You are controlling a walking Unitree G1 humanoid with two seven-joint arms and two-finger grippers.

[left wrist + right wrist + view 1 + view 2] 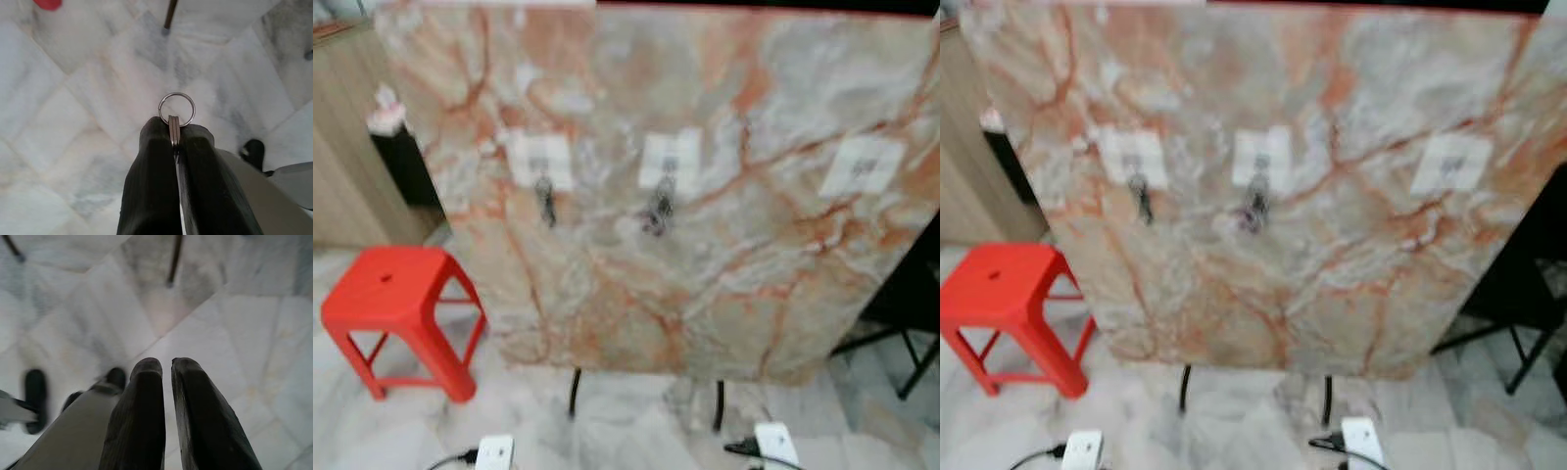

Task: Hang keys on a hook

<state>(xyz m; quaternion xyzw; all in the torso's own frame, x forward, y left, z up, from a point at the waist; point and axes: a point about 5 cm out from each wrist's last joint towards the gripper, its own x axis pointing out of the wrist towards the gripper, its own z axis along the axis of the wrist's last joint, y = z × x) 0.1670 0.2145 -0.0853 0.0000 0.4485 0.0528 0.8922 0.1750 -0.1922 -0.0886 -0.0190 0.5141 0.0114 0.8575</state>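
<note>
A marble-patterned board (pixel 705 294) stands upright before me, blurred, with three white hook pads. Dark keys (pixel 545 204) hang from the left hook pad (pixel 540 162), and another bunch (pixel 659 211) hangs from the middle pad (pixel 669 162). The right pad (pixel 862 166) carries nothing that I can make out. My left gripper (pixel 175 134) hangs low over the floor, shut on a silver key ring (pixel 176 108) whose loop sticks out past the fingertips. My right gripper (pixel 166 364) also hangs over the floor, slightly open with nothing in it.
A red plastic stool (pixel 396 294) stands to the left of the board. Thin black legs (pixel 575 392) hold the board up. Black chair legs (pixel 901 343) stand at the right, and a wooden cabinet (pixel 342 147) is at the far left. The floor is pale marble tile (pixel 73 122).
</note>
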